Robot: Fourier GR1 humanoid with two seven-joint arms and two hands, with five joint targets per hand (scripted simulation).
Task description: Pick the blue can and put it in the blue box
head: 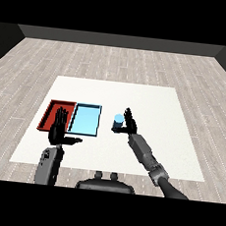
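Observation:
The blue can [118, 122] stands upright just right of the light blue tray [85, 120]. My right hand [129, 123] is against the can's right side, fingers pointing straight up and thumb low near the can's base; it is open. The red tray [52, 111] lies left of the blue tray, touching it. My left hand [59, 130] hovers over the red tray's front edge, palm flat, fingers straight and thumb spread to the right, holding nothing. Both trays hold nothing.
The white table [150, 101] reaches well beyond the trays to the back and right. Its front edge runs just behind my forearms. Grey wood floor surrounds it.

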